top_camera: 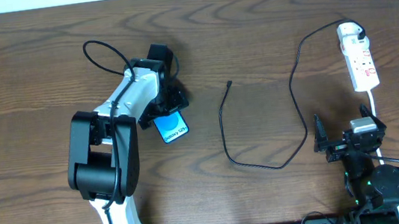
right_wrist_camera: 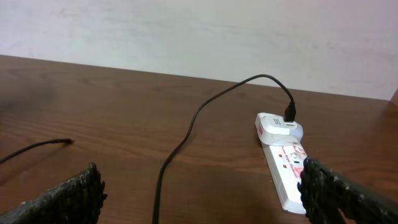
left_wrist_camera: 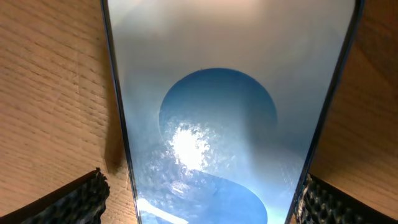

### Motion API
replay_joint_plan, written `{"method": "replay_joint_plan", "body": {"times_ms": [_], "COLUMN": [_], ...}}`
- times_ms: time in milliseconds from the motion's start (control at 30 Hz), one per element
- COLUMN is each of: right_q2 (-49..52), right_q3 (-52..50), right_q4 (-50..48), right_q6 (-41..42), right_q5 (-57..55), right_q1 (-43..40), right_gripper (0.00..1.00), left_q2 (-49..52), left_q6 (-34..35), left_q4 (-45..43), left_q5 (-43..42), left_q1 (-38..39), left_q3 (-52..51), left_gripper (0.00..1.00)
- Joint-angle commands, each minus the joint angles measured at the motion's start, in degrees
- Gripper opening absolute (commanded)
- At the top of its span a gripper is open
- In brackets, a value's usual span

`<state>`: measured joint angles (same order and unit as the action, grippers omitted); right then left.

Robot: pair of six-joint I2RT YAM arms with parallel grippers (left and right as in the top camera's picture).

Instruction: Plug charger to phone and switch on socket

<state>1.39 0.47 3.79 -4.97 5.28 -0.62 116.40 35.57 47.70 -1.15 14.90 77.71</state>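
My left hand (left_wrist_camera: 202, 202) straddles the phone (left_wrist_camera: 224, 93), which lies flat on the desk (top_camera: 28, 63). Its fingers (left_wrist_camera: 74, 202) are spread and seemingly not yet pinching. My right hand (right_wrist_camera: 202, 193) gapes empty near the socket (right_wrist_camera: 286, 168). Closing off-centre could skid the phone further from the charger (top_camera: 226, 135) tip, which lies well apart.

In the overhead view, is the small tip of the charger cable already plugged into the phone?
No, the charger tip lies on the bare table, clearly apart from the phone.

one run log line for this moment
left gripper open astride phone | right gripper open short of socket | charger tip loose, plug in socket
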Motion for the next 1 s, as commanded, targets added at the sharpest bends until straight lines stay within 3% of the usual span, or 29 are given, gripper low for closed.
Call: {"method": "replay_joint_plan", "body": {"times_ms": [0,100,267,500,833,967], "right_q2": [0.07,0.07,0.07,0.07,0.07,0.07], "right_q3": [-0.09,-0.09,-0.09,-0.09,-0.09,-0.09], "right_q4": [0.24,0.24,0.24,0.24,0.24,0.24], "right_q6": [0.63,0.63,0.63,0.63,0.63,0.63], "right_q5": [-0.46,-0.46,-0.46,-0.46,-0.46,-0.46], "right_q1": [0.20,0.20,0.20,0.20,0.20,0.20], "right_gripper": [0.99,0.99,0.99,0.99,0.99,0.99], "left_q2": [2.34,2.34,2.34,0.44,-9.16,-11.87], "left_q6": [-0.48,0.17,0.15,0.07,0.22,6.67], "left_q4": [-0.48,-1.57,-2.40,-1.29,0.24,0.24], "left_q5": [-0.37,-0.61,-1.70,-3.87,-16.70,-17.94], "left_q1": [0.35,0.28,0.28,0.09,-3.61,-4.57], "left_q3": [-3.89,-5.11,-5.11,-1.64,0.66,0.66], "left_gripper": [0.95,0.93,0.71,0.72,0.69,0.69]}}
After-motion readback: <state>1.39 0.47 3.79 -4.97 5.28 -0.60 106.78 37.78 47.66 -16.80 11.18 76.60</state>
